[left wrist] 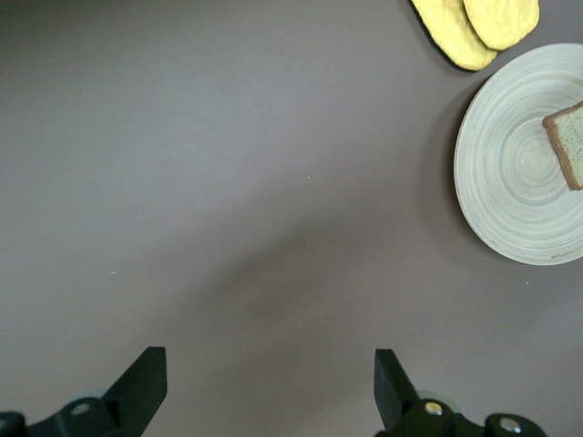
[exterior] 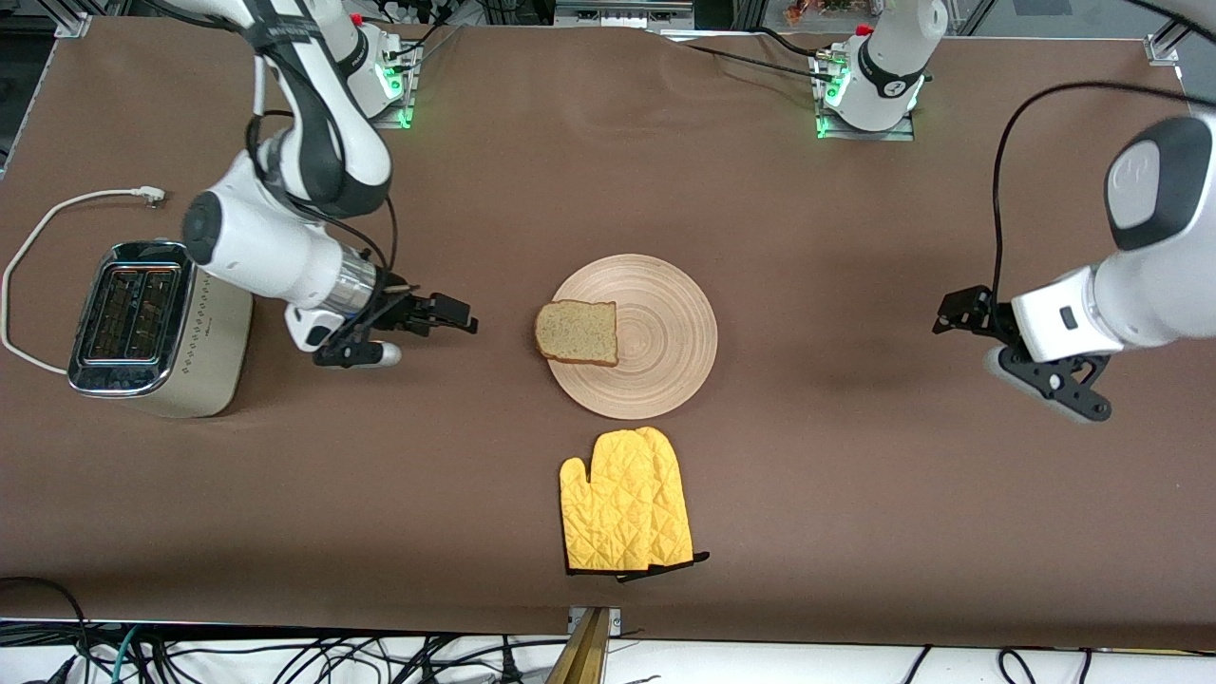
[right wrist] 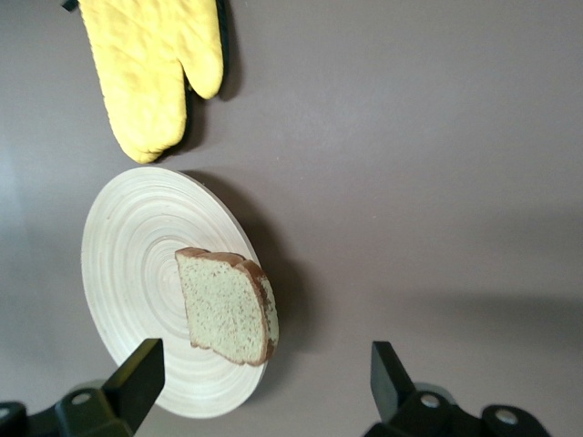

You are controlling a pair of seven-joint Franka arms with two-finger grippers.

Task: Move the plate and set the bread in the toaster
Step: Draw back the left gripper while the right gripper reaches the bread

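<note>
Brown tabletop; speckled brown bread (exterior: 578, 332) overhangs grooved plate (exterior: 655, 351).

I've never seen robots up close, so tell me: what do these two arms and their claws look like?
Both arms are glossy white with rounded black joint sections, and green lights glow at their bases. The right arm has a silvery ring at its wrist and thin black cables looping along it; a black cable arcs over the left arm. The right gripper and left gripper are angular black brackets with two flat black fingers.
</note>
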